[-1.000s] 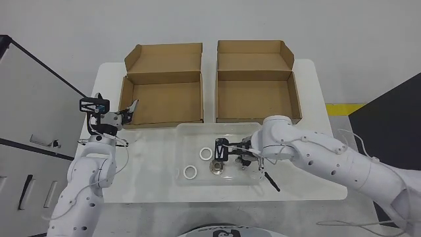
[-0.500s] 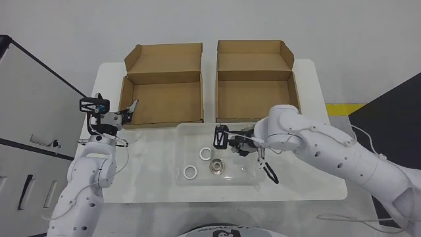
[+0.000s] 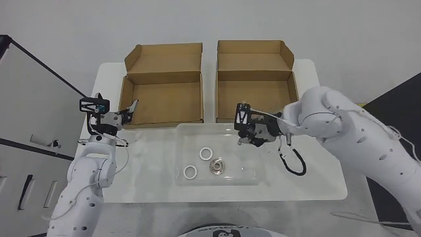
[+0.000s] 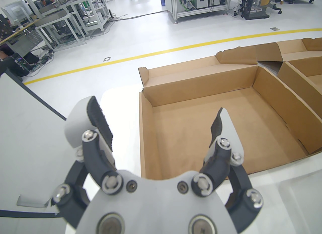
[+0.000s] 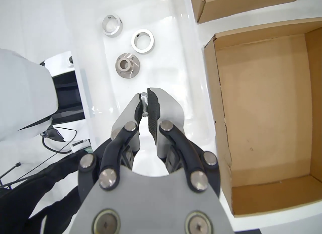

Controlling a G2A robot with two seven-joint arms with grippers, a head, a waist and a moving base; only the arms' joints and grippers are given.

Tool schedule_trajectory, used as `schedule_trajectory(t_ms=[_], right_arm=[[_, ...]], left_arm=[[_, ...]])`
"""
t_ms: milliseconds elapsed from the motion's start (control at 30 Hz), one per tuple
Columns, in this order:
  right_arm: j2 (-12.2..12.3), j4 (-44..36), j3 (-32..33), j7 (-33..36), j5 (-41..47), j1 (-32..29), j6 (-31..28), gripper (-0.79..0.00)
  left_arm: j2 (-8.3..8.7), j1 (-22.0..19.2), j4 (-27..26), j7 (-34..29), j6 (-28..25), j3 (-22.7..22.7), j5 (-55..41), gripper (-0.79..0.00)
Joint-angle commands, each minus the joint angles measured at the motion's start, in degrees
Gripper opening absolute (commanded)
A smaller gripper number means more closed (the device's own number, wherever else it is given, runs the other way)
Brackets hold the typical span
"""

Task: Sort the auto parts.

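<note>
Pinching a small threaded bolt (image 5: 143, 100) at the very ends of its fingertips, the right gripper (image 5: 144, 106) hangs over the clear tray (image 3: 247, 174) near the tray's 1 o'clock corner, just short of the near wall of the right box (image 3: 256, 99).

The likeliest failure, as I judge it, is the grip itself. The pads catch only a short stretch of the thread, so a jolt or a quick swing could let the bolt pivot and slip. It would then fall back into the tray or onto the bare strip of table between tray and box.

A carry that stays low could clip the cardboard wall at 12 o'clock of the gripper and knock the bolt free. A release from high up could let so light a part bounce or roll.

Both boxes look bare inside, so nothing marks which one takes bolts, and a wrong choice would spoil the sort.

A black cable (image 3: 293, 164) hangs in a loop from the right arm's wrist at 4 o'clock of the gripper and might drag.

Two rings (image 3: 206, 153) (image 3: 191, 171) and a flanged hub (image 3: 216, 166) lie in the tray at about 8 o'clock of the gripper, untouched.

The left gripper (image 4: 161, 121), jaws wide apart and holding nothing, sits at 9 o'clock of the left box (image 3: 161, 99), well apart from all this.
</note>
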Motion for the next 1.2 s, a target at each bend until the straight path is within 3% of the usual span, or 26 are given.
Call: schedule_trajectory(t_ms=[0,300,500,900,1167], right_arm=[[1.04,-0.13,3.28,0.02,3.56,-1.48,-1.26,-0.785],[4.21,2.52,14.14,-0.57,22.06,-6.94,-8.42,-0.785],[5.32,3.1,16.74,-1.54,34.24,-8.14,-9.94,-0.785],[5.97,1.38,13.77,-5.98,52.36,-5.22,-14.38,-0.785],[5.24,2.78,9.44,-7.97,57.43,-1.27,-16.37,-0.785]], left_arm=[[0.0,0.0,0.0,0.0,0.0,0.0,0.0,0.0],[0.0,0.0,0.0,0.0,0.0,0.0,0.0,0.0],[0.0,0.0,0.0,0.0,0.0,0.0,0.0,0.0],[0.0,0.0,0.0,0.0,0.0,0.0,0.0,0.0],[0.0,0.0,0.0,0.0,0.0,0.0,0.0,0.0]])
